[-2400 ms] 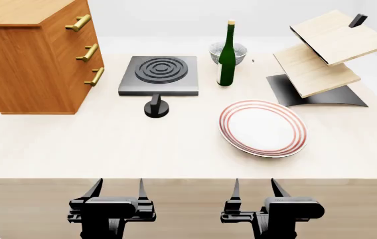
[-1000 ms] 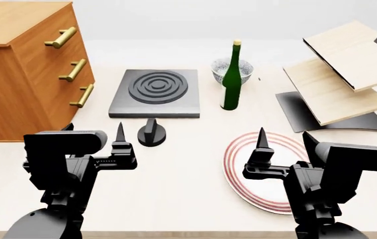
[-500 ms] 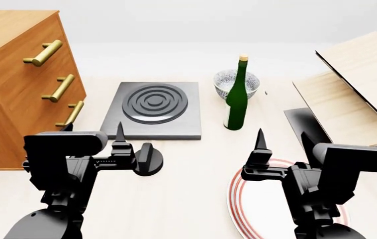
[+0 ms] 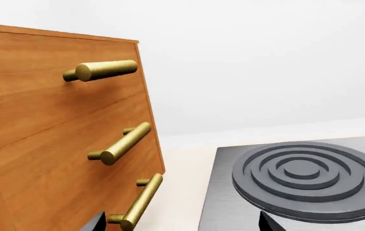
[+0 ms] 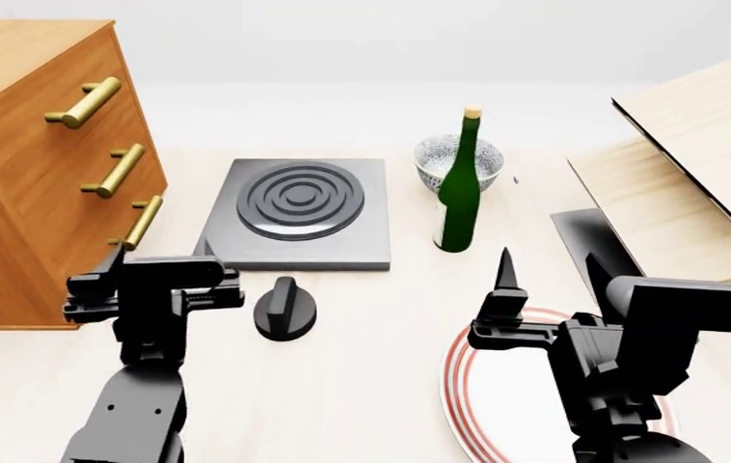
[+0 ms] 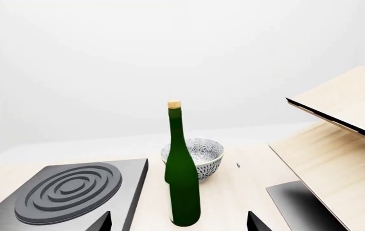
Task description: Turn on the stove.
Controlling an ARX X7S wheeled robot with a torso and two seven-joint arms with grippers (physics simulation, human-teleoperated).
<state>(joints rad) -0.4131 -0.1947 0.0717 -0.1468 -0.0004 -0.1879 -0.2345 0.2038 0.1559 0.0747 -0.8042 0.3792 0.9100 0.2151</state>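
Both grippers are seen raised over the table in the head view. The left gripper [image 5: 157,253] is placed at the lower left of the frame, just left of the knob [image 5: 284,310], with its fingers spread apart and nothing between them; its two tips also show wide apart at the bottom edge of the left wrist view. The right gripper [image 5: 550,265] is held at the lower right, above the red-ringed plate [image 5: 458,381], and its jaws are likewise parted and empty.

The stove [image 5: 301,214] is found in the upper middle of the head view, a flat dark grey slab with a ringed burner [image 5: 300,200]. The knob stands on the table just below the slab's lower edge, apart from it, with its ridge pointing roughly up the frame. A wooden chest of drawers [image 5: 34,164] fills the upper left, a green bottle [image 5: 460,186] and a patterned bowl [image 5: 441,156] are set to the right of the stove, and a wooden shelf rack [image 5: 688,164] occupies the upper right.

No contact with the knob is shown, and no glow is seen on the burner. The task is judged to be at the approach stage: the knob has yet to be grasped and turned, so the whole of the switching remains.
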